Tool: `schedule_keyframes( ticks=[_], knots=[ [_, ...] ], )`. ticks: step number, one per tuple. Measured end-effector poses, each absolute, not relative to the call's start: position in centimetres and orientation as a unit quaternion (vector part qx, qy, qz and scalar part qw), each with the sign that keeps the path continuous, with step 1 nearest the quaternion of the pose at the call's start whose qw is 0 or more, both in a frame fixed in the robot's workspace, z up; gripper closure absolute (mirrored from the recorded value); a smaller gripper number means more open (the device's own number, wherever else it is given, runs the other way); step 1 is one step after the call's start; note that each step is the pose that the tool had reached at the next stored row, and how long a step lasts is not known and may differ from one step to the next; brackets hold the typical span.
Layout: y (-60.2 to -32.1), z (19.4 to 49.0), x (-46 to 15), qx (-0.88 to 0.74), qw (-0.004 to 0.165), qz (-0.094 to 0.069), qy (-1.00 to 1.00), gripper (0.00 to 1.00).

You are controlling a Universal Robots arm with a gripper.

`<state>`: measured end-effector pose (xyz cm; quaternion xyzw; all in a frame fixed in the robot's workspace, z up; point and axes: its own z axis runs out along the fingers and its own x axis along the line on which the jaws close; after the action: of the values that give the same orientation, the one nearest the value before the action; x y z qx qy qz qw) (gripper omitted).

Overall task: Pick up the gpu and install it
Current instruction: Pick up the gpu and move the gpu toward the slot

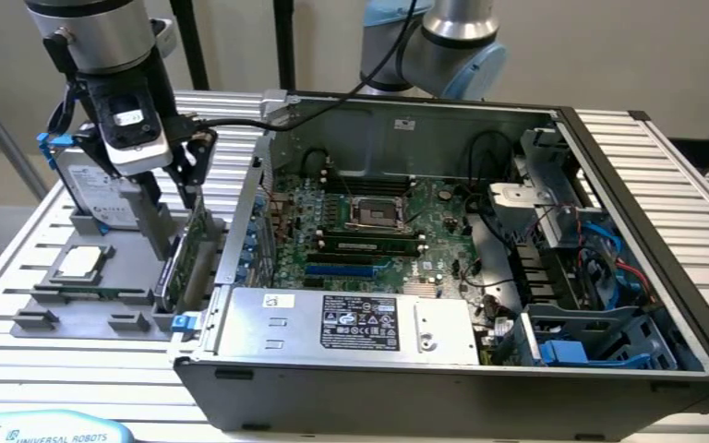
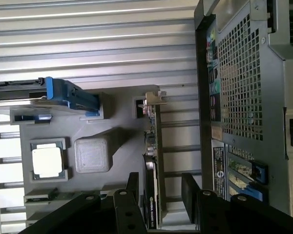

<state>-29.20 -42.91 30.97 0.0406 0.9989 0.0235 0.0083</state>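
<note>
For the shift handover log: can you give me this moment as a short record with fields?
hand: open, one finger on each side of the gpu
gpu: standing on edge in the gray fixture, beside the computer case
also in fixture: hard drive, CPU chip
computer case: open, motherboard exposed
install: not yet done

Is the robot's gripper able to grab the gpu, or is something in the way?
Likely yes: the open gripper sits right over the gpu standing on edge in the gray holder, nothing between them.
</note>
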Motion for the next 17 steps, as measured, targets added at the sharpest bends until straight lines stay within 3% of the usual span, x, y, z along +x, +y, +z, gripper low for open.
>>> schedule_keyframes(
  ticks=[17],
  knots=[
    [-44.2, 27.9, -29.6, 0.054, 0.009, 0.023, 0.998, 0.52]
  ],
)
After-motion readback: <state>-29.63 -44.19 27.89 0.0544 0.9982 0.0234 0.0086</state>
